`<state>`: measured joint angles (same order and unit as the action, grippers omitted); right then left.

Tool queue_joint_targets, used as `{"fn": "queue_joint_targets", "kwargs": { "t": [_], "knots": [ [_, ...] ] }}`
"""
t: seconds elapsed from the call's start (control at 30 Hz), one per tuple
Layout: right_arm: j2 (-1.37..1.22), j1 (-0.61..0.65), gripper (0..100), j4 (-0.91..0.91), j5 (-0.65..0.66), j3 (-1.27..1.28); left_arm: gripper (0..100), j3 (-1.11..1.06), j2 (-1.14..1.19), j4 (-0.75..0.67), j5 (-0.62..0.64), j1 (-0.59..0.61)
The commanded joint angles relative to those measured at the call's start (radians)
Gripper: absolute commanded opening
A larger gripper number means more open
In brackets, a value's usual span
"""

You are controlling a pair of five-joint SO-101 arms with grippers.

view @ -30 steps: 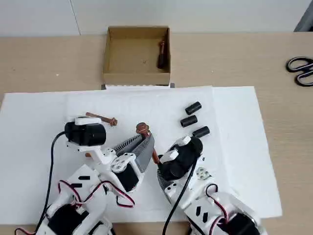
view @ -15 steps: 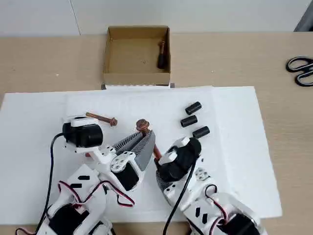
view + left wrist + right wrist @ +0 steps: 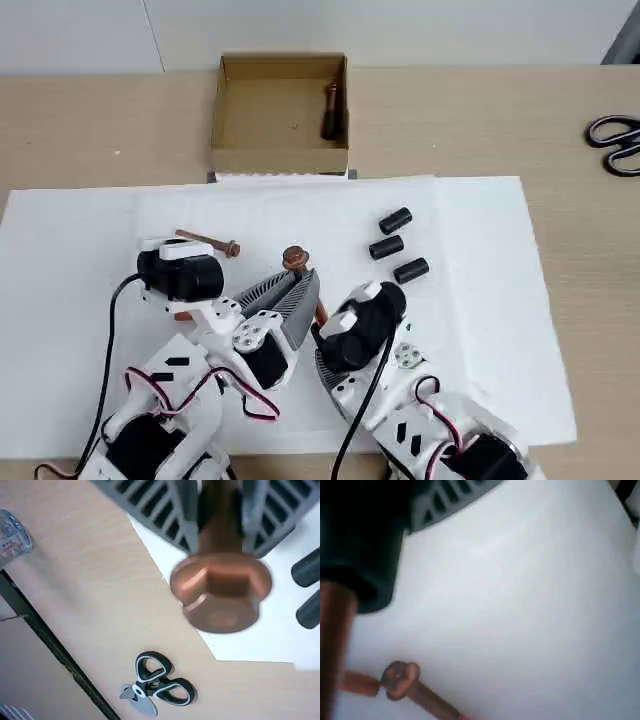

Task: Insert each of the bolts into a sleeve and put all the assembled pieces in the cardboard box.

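High view: your left gripper clamps a bolt at centre frame, head protruding. Left wrist view: its hexagonal head faces you, two sleeves beyond. Right wrist view: a loose bolt lies on the white sheet.

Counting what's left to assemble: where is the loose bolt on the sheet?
In the high view the loose bolt lies flat on the white sheet, left of centre, apart from and left of the held bolt in the left gripper.

Coppery glossy metal bolt, matt plastic sleeves
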<state>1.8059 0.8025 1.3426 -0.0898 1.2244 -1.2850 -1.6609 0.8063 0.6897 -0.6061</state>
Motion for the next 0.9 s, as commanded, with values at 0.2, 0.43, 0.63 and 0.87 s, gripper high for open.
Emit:
{"fn": "queue_joint_targets", "kwargs": {
  "t": [0.2,0.43,0.63,0.87],
  "knots": [
    [0.008,-0.012,0.3,-0.027,-0.011,-0.012,1,0.007,-0.011,-0.025,-0.008,-0.002],
    [0.008,-0.015,0.4,-0.027,-0.011,-0.025,1,-0.001,-0.011,0.009,-0.006,-0.008],
    [0.008,-0.015,0.4,-0.028,-0.011,-0.026,1,-0.042,-0.012,0.017,-0.006,-0.008],
    [0.007,-0.018,0.4,-0.076,-0.011,-0.028,1,-0.042,-0.012,0.078,-0.006,-0.023]
  ]
}}
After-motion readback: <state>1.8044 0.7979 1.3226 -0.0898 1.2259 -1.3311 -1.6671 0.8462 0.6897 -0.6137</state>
